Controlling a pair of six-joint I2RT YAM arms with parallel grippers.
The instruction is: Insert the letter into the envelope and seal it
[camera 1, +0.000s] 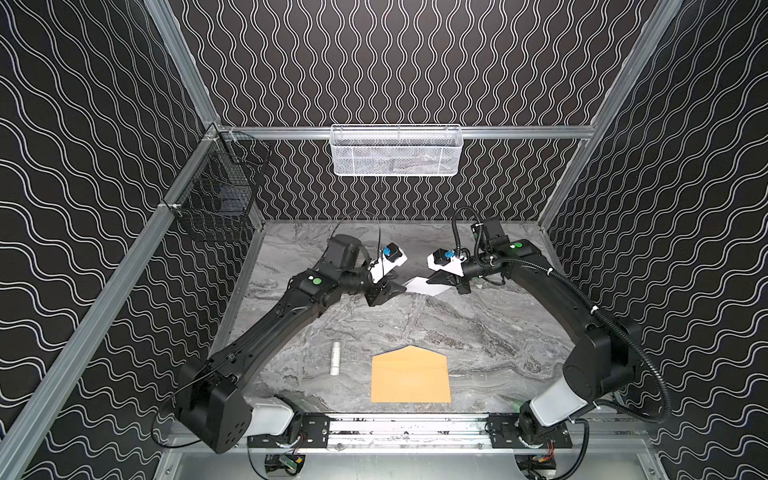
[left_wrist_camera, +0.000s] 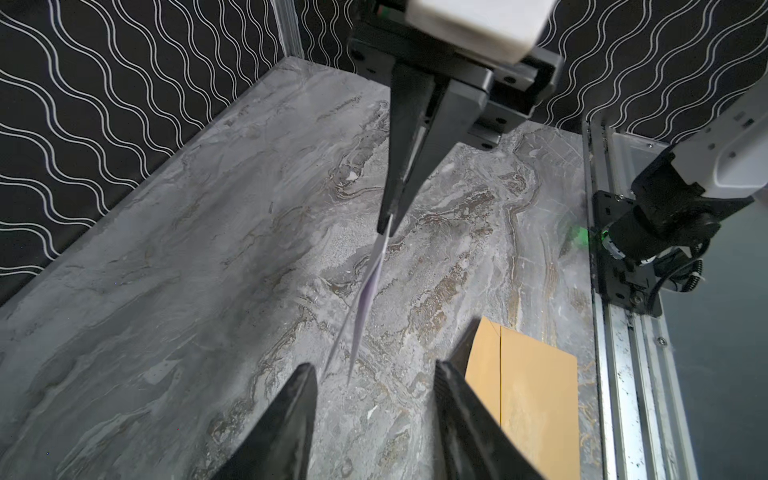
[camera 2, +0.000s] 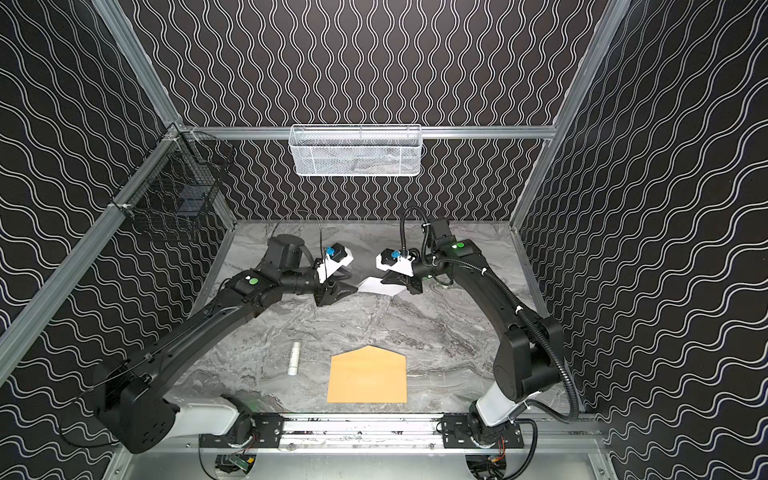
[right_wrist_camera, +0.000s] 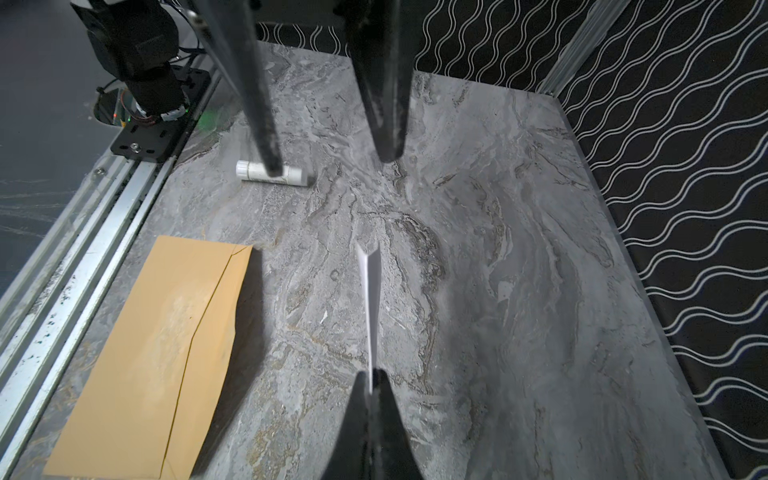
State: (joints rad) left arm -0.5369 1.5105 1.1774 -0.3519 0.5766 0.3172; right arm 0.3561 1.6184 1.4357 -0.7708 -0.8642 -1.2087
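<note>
Beyond one envelope [camera 1: 410, 376], right fingers [right_wrist_camera: 353, 424] pinch one letter [camera 1: 419, 286]

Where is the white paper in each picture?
Top view: the letter is mid-picture, beyond the envelope.
Top view: the letter is mid-picture here too.
Left wrist view: the letter is a thin edge-on strip near centre.
Right wrist view: the letter is an edge-on strip near centre, pinched by the right gripper.
Shared landmark: the envelope, lying flat in all four.
</note>
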